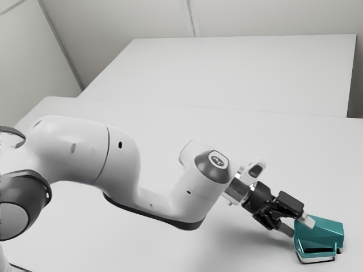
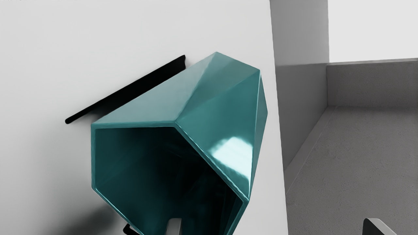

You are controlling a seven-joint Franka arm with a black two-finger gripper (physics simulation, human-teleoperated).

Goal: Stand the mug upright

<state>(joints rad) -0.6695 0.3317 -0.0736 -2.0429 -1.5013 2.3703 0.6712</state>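
White table; tipped mug, inside murky.

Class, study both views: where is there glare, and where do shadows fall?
Wrist view: a white glare patch on the teal mug's outer side, darkness inside its mouth, a soft shadow on the table beside it; exterior view: a broad, soft shadow on the table below the claw.
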